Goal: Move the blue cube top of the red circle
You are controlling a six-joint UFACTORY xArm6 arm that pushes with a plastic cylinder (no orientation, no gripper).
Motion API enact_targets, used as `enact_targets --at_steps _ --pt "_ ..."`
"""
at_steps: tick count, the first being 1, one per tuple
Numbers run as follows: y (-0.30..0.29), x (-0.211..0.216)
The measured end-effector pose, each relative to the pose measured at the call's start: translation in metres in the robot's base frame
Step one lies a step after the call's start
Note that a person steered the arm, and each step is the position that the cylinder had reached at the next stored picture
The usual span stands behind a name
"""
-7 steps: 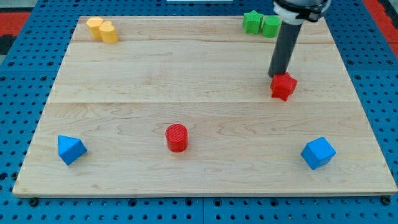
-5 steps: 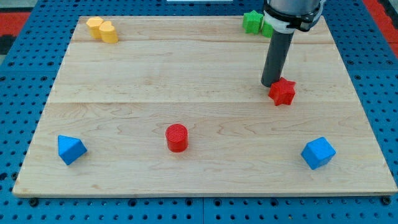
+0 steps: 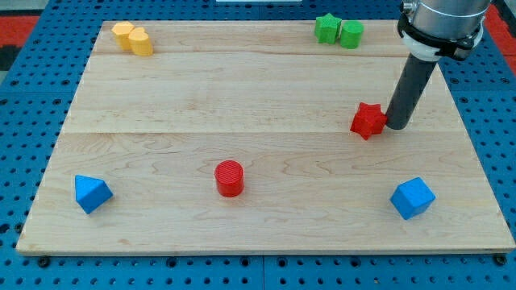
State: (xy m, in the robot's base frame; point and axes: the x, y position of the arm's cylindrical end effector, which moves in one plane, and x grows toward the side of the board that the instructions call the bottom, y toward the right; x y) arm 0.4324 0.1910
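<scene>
While the blue cube sits untouched near the table's bottom-right corner, my tip has hopped from the red star's upper-left side to just beside its right side, touching or nearly so. Star itself has barely shifted. No claw on this rig, just the rod, so open/closed doesn't apply. Red circle is well apart from the cube, left of it and slightly higher in the view, bottom-centre of the table. Looks like the tip is rounding the star to drop down toward the cube; it probably needs to get to the cube's right side to shove it left. Task not started on the cube yet. Blue triangular block, yellow pair, green pair all out of the way.
</scene>
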Motion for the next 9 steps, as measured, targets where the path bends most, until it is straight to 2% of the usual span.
enact_targets --at_steps 1,2,3,4,6,8,9 --pt "-0.003 0.016" --pt "0.080 0.066" --pt "0.086 0.128" --pt "0.075 0.158" --pt "0.074 0.157" --pt "0.032 0.162" --pt "0.016 0.131"
